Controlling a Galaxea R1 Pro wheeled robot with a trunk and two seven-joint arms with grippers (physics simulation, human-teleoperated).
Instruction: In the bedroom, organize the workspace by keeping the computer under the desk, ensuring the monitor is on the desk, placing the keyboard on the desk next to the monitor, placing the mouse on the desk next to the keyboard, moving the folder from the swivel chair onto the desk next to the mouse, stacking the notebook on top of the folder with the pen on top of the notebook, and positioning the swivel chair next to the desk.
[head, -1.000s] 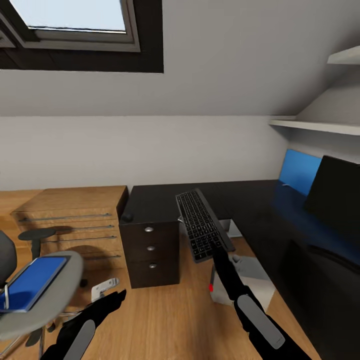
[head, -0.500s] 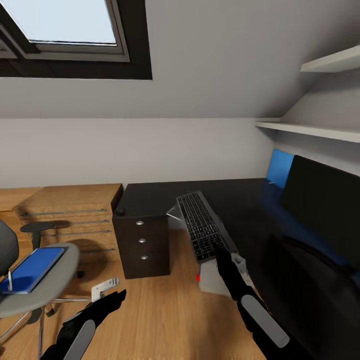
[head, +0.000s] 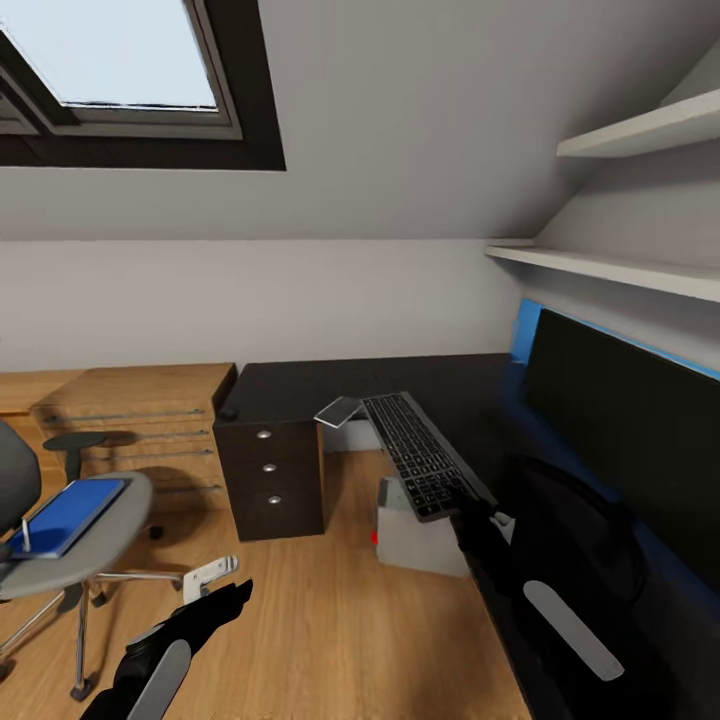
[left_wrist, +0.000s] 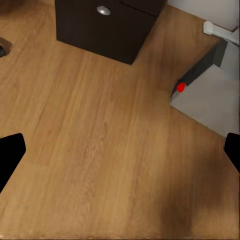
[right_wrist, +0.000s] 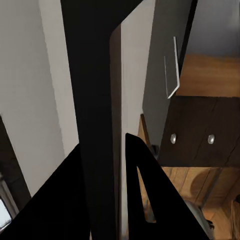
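My right gripper (head: 468, 503) is shut on the near end of the black keyboard (head: 424, 454), holding it tilted over the inner edge of the black desk (head: 400, 372). The keyboard (right_wrist: 95, 100) appears edge-on in the right wrist view. A thin grey notebook (head: 338, 410) sits at the desk edge by the keyboard's far end. The monitor (head: 630, 430) stands on the desk at the right. Below the keyboard, the grey computer (head: 420, 535) rests on the floor. The blue folder (head: 70, 514) with the pen (head: 25, 540) lies on the swivel chair (head: 90, 560). My left gripper (left_wrist: 120, 155) hangs open over bare floor.
A light wooden dresser (head: 130, 415) stands against the back wall, left of the desk's dark drawer unit (head: 270, 480). White shelves (head: 610, 268) hang above the monitor. Wood floor (head: 320, 620) lies open between the chair and the desk.
The camera has moved back, bringing more of the desk and monitor into view. My right gripper has carried the keyboard rightward and lower toward the desk. The left arm is unchanged.
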